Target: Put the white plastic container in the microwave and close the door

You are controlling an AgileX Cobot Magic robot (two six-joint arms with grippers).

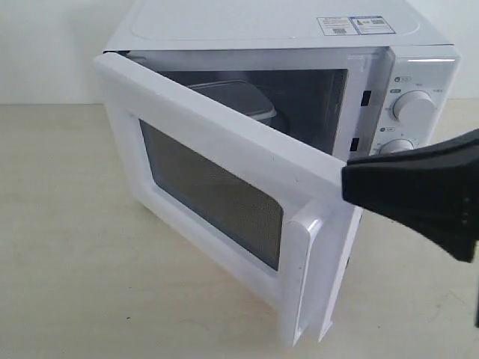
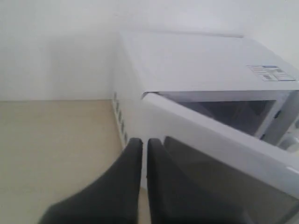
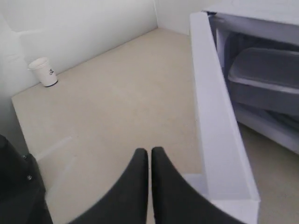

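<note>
Left gripper (image 2: 145,143), right gripper (image 3: 149,152) pinched empty; white plastic container (image 1: 238,100) inside microwave (image 1: 269,26), door (image 1: 224,142) ajar; stickers (image 1: 355,25) illegible

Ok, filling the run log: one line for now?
container: in microwave | door: partly open | left hand: shut, empty | right hand: shut, empty
</note>
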